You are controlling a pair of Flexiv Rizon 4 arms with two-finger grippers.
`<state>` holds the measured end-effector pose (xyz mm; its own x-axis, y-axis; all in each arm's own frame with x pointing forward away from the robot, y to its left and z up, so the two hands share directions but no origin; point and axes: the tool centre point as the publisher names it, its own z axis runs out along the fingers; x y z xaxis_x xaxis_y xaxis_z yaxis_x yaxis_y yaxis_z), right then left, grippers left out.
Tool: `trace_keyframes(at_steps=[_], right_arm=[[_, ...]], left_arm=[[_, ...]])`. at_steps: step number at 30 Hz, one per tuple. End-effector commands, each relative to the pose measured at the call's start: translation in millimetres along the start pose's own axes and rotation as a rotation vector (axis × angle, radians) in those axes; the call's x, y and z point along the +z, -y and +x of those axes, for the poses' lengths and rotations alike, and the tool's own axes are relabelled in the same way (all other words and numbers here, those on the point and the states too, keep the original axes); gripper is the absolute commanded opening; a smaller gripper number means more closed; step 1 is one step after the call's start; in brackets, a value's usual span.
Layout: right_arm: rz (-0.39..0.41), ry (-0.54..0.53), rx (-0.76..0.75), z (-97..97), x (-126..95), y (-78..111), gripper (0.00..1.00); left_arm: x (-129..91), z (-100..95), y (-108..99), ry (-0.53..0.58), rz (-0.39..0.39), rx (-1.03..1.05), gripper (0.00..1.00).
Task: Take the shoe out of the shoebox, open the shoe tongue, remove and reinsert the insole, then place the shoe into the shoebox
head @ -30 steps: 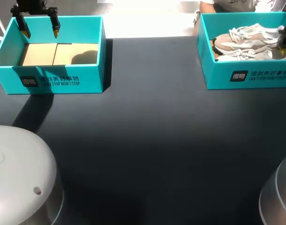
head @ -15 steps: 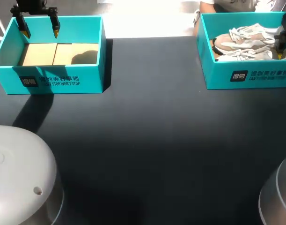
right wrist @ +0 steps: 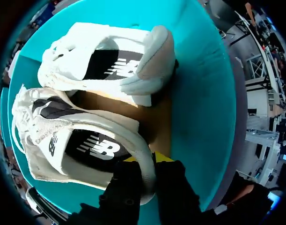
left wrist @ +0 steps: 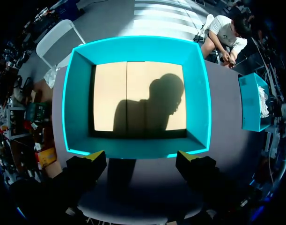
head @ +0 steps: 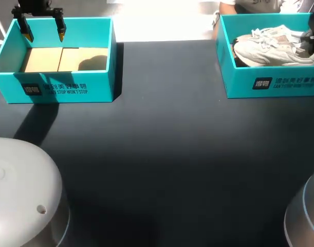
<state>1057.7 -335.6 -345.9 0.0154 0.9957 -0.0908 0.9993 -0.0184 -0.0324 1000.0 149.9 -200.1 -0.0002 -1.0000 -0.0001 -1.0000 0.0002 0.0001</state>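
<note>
Still in its box lies the pinched sneaker [head: 272,51], rolled onto its side since a moment ago so its pale flank shows above the box wall. On the dark table [head: 162,154] two teal boxes sit well apart. The left shoebox [head: 64,90] holds only its cardboard floor, and the right shoebox [head: 270,82] holds the pair. The pinched sneaker remains inside that box, beside the second sneaker [right wrist: 110,61]. My right claw [right wrist: 145,161] pinches its heel collar, one finger inside and one outside, which I judge a firm edge for hauling. My left claw [head: 43,35] hangs spread over the left shoebox, clear of the work.
</note>
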Motion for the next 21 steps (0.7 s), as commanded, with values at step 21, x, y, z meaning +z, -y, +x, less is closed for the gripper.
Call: trace_keyframes(at_steps=[21], right_arm=[[-0.116, 0.050, -0.131, 15.6, -175.3, 33.6, 0.00]], left_arm=[[0.0, 0.0, 0.0, 0.000, 0.000, 0.000, 1.00]])
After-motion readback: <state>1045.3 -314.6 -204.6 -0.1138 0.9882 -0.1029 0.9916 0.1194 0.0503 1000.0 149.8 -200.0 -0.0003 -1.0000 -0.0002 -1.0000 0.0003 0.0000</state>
